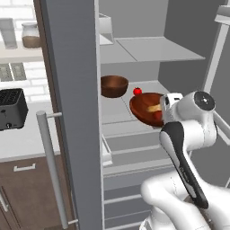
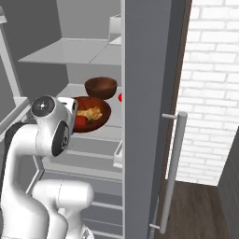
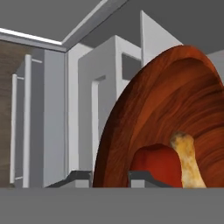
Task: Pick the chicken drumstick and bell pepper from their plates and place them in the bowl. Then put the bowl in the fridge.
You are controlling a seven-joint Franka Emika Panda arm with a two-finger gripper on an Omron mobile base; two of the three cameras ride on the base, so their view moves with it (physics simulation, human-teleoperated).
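The reddish-brown bowl [image 1: 144, 111] [image 2: 99, 108] [image 3: 166, 113] hangs tilted over the fridge's middle shelf [image 1: 117, 117], inside the open fridge [image 1: 148, 49]. My gripper [image 3: 110, 178] is shut on the bowl's near rim, one finger on each side of the wall. Inside the bowl lie the chicken drumstick [image 1: 155, 108] [image 2: 92, 113] [image 3: 189, 159] and the red bell pepper [image 2: 80, 121] [image 3: 156, 164], side by side near my hand [image 1: 172, 104] [image 2: 70, 109]. The plates are out of view.
A smaller dark brown bowl [image 1: 113, 85] [image 2: 101, 86] and a small red tomato [image 1: 137, 91] sit further back on the same shelf. The open fridge door [image 1: 72, 112] [image 2: 144, 93] with its bar handle [image 1: 51, 170] [image 2: 172, 172] stands close beside the arm. A black toaster [image 1: 11, 108] is on the counter.
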